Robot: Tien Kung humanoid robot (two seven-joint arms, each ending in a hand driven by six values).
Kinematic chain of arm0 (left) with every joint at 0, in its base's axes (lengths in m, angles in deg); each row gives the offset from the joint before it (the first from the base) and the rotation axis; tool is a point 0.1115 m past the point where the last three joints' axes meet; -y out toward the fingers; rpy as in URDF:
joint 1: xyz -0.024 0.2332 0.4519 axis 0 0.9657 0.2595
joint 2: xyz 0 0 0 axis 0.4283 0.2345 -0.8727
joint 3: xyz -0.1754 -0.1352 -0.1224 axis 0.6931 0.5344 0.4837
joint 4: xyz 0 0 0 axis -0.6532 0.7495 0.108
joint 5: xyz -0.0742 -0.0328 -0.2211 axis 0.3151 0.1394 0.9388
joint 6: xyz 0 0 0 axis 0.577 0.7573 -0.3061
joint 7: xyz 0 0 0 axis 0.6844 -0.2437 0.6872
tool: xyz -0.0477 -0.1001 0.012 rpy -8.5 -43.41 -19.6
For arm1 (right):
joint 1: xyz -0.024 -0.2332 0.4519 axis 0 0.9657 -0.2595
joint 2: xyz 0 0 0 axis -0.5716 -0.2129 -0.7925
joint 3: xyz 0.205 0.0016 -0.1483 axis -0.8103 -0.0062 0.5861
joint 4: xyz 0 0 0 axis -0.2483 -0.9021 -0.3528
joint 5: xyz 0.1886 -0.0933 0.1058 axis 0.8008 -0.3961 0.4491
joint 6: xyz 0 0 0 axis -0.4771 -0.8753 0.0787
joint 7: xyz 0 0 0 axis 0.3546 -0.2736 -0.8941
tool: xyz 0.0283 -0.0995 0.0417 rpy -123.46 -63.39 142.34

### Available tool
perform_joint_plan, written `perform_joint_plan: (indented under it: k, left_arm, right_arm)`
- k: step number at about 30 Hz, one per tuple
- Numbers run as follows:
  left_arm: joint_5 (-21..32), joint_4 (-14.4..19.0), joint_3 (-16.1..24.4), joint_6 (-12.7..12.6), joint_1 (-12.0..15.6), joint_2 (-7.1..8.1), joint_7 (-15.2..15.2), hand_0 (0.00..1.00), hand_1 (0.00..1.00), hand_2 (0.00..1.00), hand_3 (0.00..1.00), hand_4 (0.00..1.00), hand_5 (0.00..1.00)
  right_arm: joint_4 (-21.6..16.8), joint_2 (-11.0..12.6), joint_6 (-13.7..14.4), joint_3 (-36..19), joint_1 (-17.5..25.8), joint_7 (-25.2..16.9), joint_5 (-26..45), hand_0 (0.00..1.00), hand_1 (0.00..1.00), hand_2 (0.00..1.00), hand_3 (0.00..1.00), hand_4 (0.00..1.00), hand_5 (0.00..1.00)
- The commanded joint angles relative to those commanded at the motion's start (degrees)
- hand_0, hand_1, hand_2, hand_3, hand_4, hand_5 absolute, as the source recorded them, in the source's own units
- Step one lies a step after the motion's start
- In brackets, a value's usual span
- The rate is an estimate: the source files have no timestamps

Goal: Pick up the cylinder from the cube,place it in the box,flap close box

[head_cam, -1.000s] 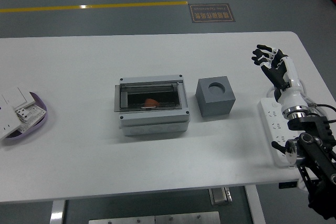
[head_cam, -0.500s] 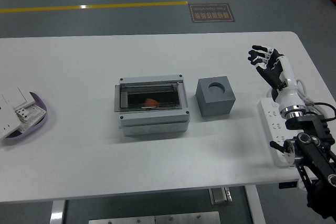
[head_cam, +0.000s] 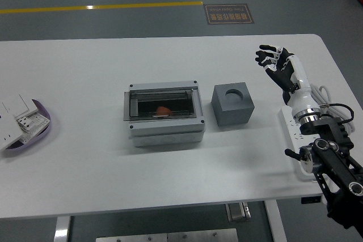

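Right hand (head_cam: pixel 276 65), fingers spread, empty, near tabletop's right edge | grey cube with round socket (head_cam: pixel 232 104) lies to its left | grey open-lidded box (head_cam: pixel 164 114) just beyond.

Right hand (head_cam: pixel 279 67) raised, fingers (head_cam: pixel 265 55) spread, right of cube (head_cam: pixel 232 104); orange cylinder (head_cam: pixel 163 110) inside box (head_cam: pixel 164 113)

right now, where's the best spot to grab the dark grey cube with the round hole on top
Probably from above, pinching the dark grey cube across its flat front and back faces. It stands upright with parallel sides. Its left face lies near the grey plastic box, which leaves less finger room there. The open right hand is off to the cube's right.
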State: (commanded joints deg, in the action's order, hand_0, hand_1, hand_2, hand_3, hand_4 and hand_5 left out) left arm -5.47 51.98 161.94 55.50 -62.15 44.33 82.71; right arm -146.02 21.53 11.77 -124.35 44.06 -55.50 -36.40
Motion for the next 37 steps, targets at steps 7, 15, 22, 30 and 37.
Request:
perform_joint_plan:
  k: [7,15,22,30,37]
  left_arm:
    - [-0.3,0.0,0.2,0.0,-0.5,0.35,-0.3,0.575,0.602,0.592,0.619,0.632,0.166]
    - [-0.5,0.0,0.0,0.1,-0.5,0.14,-0.3,0.575,0.602,0.592,0.619,0.632,0.165]
    - [-0.9,0.0,0.2,0.1,-0.4,0.17,-0.1,0.575,0.602,0.592,0.620,0.632,0.165]
    - [-0.8,0.0,0.1,0.1,-0.6,0.11,-0.2,0.575,0.602,0.592,0.620,0.632,0.165]
    - [-1.2,0.0,0.5,0.1,-0.6,0.10,-0.1,0.575,0.602,0.592,0.619,0.633,0.165]
  right_arm:
    - [0.4,0.3,-0.2,0.9,-0.2,-0.1,0.3,0.702,0.631,0.625,0.650,0.739,0.429]
    - [1.8,0.5,-0.6,1.3,-0.3,0.0,1.0,0.694,0.632,0.626,0.650,0.748,0.438]
    - [3.5,0.3,-1.5,1.3,-0.4,0.2,2.0,0.696,0.632,0.625,0.650,0.752,0.438]
    - [4.0,0.5,-2.1,1.5,-0.6,0.4,2.2,0.695,0.633,0.624,0.650,0.755,0.447]
    - [4.7,1.5,-2.4,2.8,-1.6,0.3,2.5,0.696,0.633,0.624,0.648,0.757,0.451]
